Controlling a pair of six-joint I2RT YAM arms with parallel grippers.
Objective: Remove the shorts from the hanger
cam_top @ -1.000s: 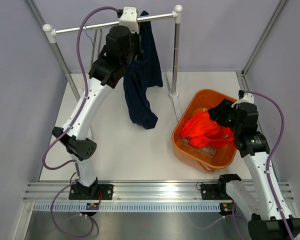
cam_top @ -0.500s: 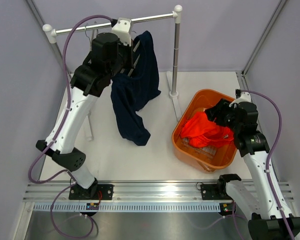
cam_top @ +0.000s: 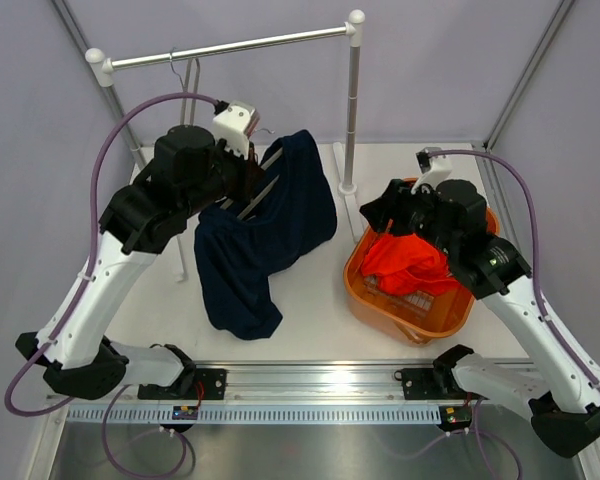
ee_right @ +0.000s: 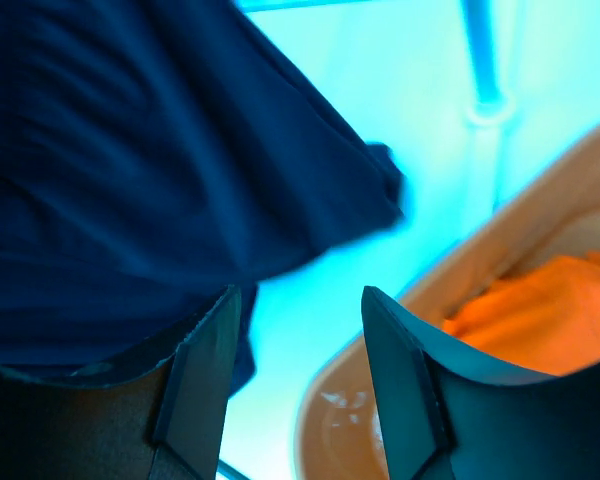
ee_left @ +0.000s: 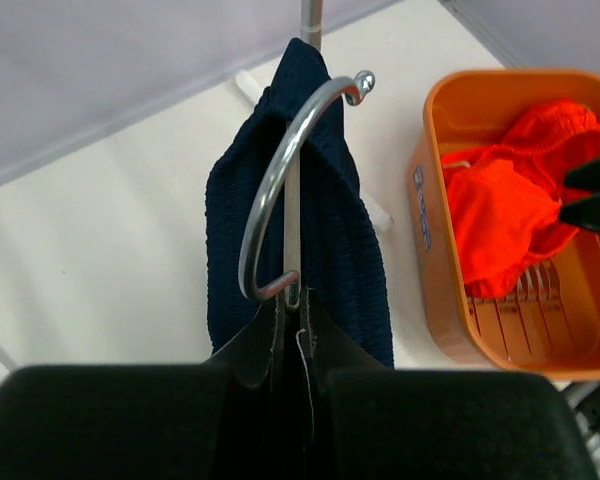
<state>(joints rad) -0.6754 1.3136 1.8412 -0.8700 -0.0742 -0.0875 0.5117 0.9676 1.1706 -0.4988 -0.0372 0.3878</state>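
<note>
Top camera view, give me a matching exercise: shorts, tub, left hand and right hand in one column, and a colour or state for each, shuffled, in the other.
Column one
1. shorts
2. tub
3. left hand
4. right hand

Column two
A. open, gripping nothing
B. orange, with a red garment inside
C. dark blue, draped over the hanger
D. shut on the hanger's neck

Pairs: 1-C, 2-B, 3-D, 4-A
</note>
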